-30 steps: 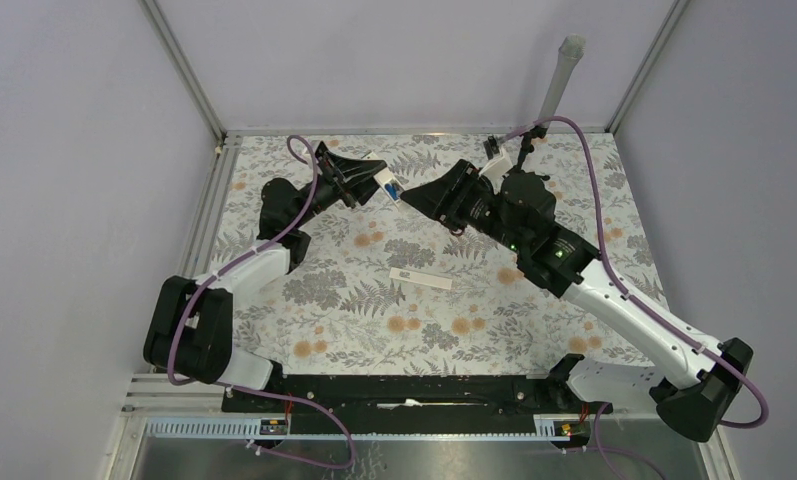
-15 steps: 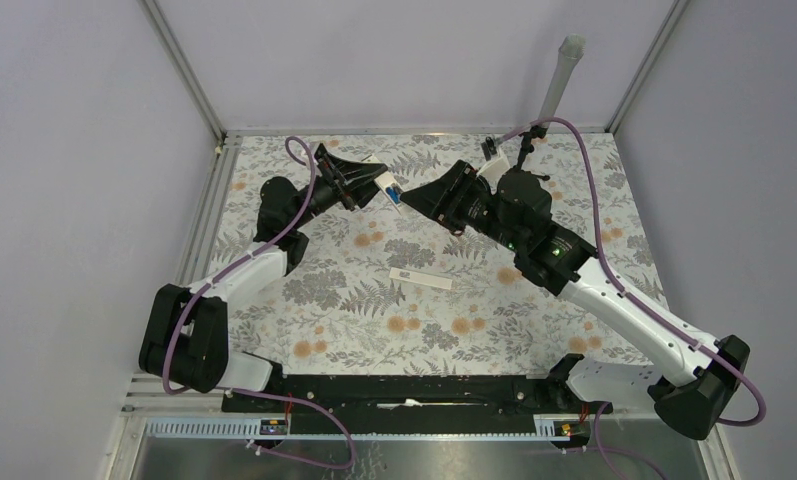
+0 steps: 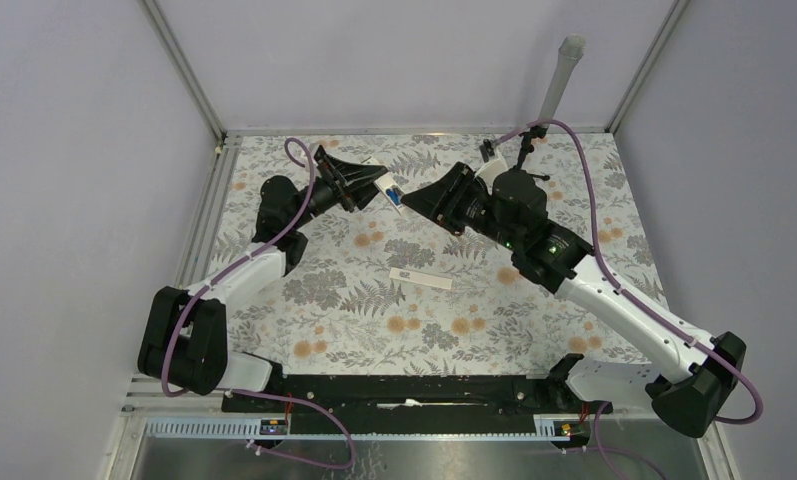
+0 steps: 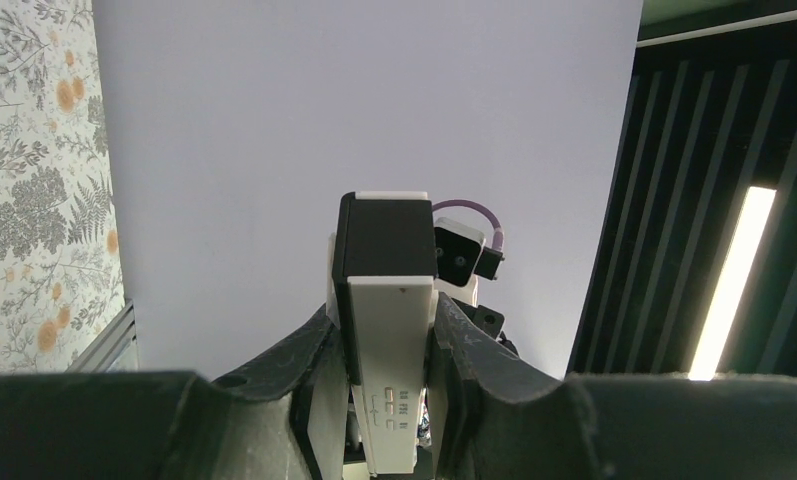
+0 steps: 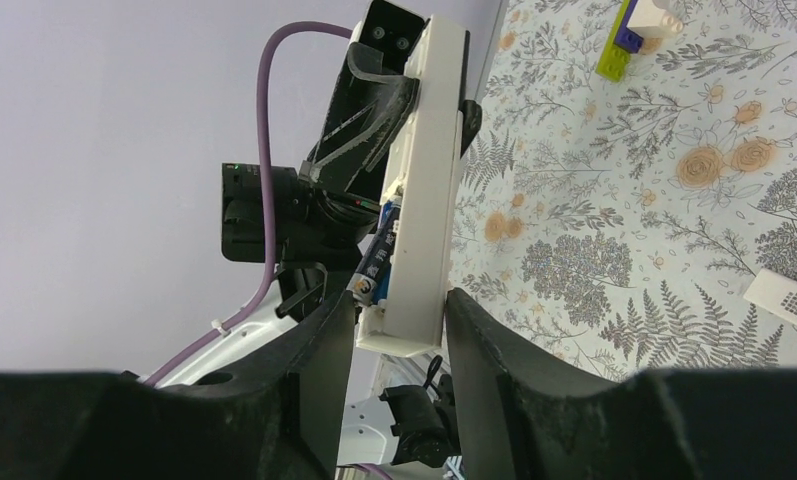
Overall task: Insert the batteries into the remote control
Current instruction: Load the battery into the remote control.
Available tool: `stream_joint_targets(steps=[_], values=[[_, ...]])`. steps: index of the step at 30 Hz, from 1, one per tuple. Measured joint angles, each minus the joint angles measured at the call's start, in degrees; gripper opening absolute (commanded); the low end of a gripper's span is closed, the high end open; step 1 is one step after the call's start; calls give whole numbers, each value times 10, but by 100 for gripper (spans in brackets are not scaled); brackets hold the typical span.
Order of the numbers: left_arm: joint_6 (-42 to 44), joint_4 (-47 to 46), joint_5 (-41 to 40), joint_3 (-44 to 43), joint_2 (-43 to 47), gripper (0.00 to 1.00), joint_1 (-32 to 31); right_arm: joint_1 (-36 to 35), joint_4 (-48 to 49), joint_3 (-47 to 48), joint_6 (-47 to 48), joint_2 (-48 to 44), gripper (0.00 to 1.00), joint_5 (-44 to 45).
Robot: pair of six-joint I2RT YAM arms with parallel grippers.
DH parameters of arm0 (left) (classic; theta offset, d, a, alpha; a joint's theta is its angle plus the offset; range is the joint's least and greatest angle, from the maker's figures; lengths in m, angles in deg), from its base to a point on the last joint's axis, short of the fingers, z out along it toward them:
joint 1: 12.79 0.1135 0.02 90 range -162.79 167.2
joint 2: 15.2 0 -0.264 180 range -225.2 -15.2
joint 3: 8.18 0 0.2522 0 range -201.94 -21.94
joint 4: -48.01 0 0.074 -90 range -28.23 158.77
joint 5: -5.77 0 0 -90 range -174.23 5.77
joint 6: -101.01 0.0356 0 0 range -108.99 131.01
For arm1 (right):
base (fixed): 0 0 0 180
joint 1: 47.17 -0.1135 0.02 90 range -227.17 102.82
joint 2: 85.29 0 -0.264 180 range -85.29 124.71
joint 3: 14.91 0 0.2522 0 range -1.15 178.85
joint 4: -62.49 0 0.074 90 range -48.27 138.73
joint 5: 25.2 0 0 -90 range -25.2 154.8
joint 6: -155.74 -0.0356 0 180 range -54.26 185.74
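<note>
The remote control (image 3: 380,184) is a white bar with one dark end, held in the air over the back of the mat. My left gripper (image 3: 366,186) is shut on it; in the left wrist view the remote (image 4: 386,290) is pinched between both fingers of the left gripper (image 4: 386,315). A black battery (image 3: 394,197) lies in the recess on its back and tilts out at one end (image 5: 379,255). My right gripper (image 3: 415,201) meets the remote from the right. In the right wrist view the right gripper (image 5: 398,300) is part open around the remote's near end (image 5: 424,180). Its left finger is against the battery tip.
A thin flat white strip (image 3: 421,277) with a small dark mark lies on the floral mat at mid-table; it also shows in the right wrist view (image 5: 789,297). Lime, purple and white bricks (image 5: 629,30) lie on the mat beyond. A grey tube (image 3: 562,75) leans at the back right corner.
My right gripper has moved a little left, and its fingers now enclose the remote's end and the battery. The left gripper has shifted only slightly with the remote.
</note>
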Motion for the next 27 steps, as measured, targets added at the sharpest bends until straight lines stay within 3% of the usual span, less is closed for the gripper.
stream_joint_targets(steps=[27], values=[[23,19,0,-1,1,16,5,31,-9,2,-34,19,35,-38]])
